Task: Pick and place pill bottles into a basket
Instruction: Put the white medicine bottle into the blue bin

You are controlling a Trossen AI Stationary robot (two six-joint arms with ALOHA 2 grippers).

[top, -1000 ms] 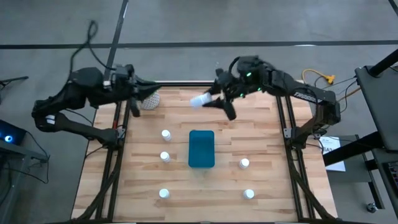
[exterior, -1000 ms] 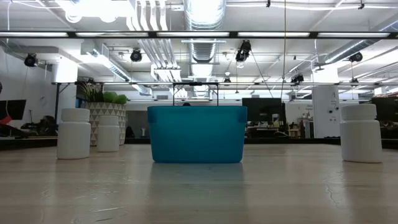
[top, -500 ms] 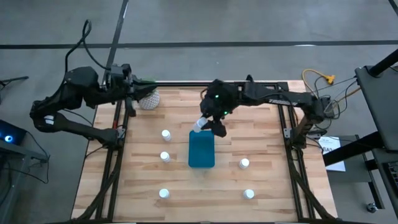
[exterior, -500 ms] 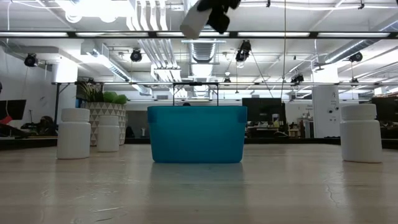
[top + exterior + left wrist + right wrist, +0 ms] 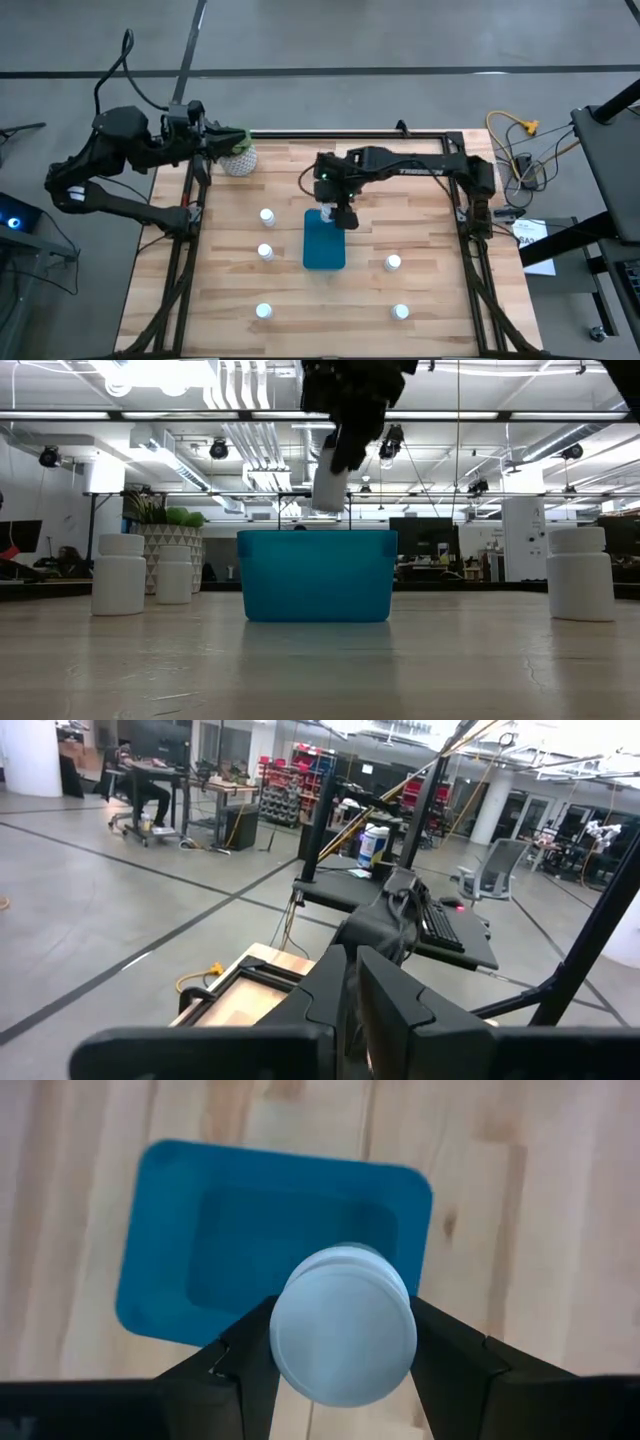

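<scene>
Teal basket [image 5: 324, 240] lies mid-table in the high view, long axis near-to-far; the right gripper [image 5: 338, 208] hangs over its far end. Low view: the gripped pill bottle [image 5: 328, 488] stands almost upright above the basket [image 5: 316, 575]. Right wrist view: fingers [image 5: 247, 1363] clamp the bottle [image 5: 344, 1338] over the basket [image 5: 170, 1250]. The left gripper [image 5: 215, 141] waits closed at the far-left corner.

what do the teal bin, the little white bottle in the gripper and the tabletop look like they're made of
The teal-blue rectangular basket looks like moulded plastic: uniform colour, rounded corners, a smooth matt surface. The small white pill bottle held by the right gripper also seems plastic, opaque with a soft sheen on its round end. The light wooden table shows jointed planks with grain and knots, likely butcher-block wood.
</scene>
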